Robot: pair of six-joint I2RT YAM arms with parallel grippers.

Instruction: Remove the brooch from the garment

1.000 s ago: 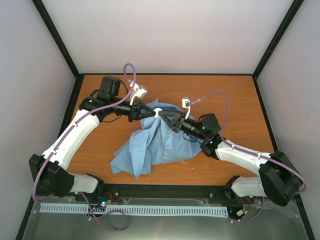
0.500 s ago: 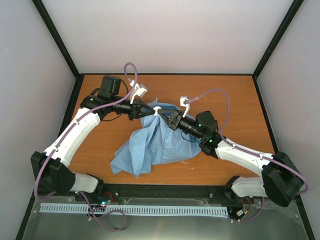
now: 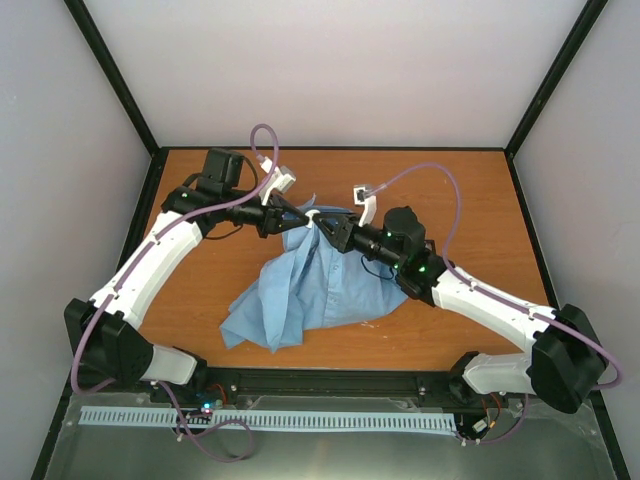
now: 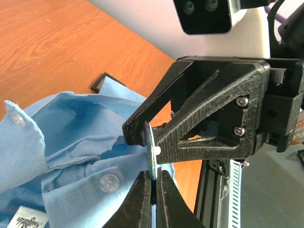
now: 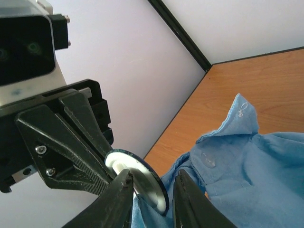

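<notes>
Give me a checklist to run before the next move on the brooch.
1. Left claw shut on the brooch: ok, pinching its lower edge.
2. Right claw gripping the brooch: not ok, jaws stand apart, with a gap beside the disc.
3. Brooch free of the shirt: cannot tell, fabric is bunched against it.
4. Shirt weighted by the table: ok, only the collar end is lifted.
5. Claws clear of each other: cannot tell, both tips crowd the same disc.
</notes>
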